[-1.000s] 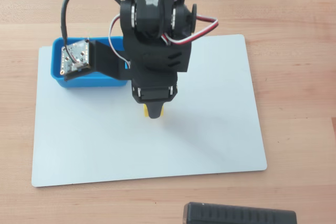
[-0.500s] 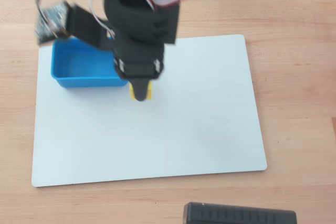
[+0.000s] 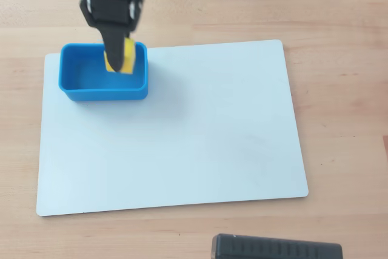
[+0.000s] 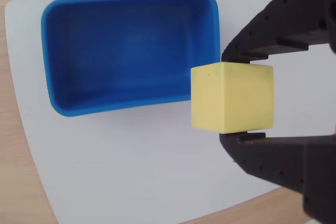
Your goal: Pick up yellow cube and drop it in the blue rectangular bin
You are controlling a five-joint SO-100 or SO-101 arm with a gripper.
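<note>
Hand (image 4: 233,98) closed on the yellow cube (image 4: 232,96), one black finger (image 4: 273,35) pressing its top face, the other its bottom, in the wrist view. Cube is off the surface. Blue bin (image 4: 131,51) sits below, left of the hand, on a white board (image 3: 182,137) on the wooden counter (image 3: 339,16). Overhead view: cube (image 3: 124,59) over the bin's (image 3: 103,92) right end.

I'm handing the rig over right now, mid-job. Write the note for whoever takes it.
Gripper: shut on the yellow cube, held off the surface.
Blue bin: empty, sitting on the white board at its far-left corner in the overhead view.
Done: cube picked up and carried to the bin; overhead shows it over the bin's right part.
Left: confirm it is inside the rim, open the jaws, retract.
</note>
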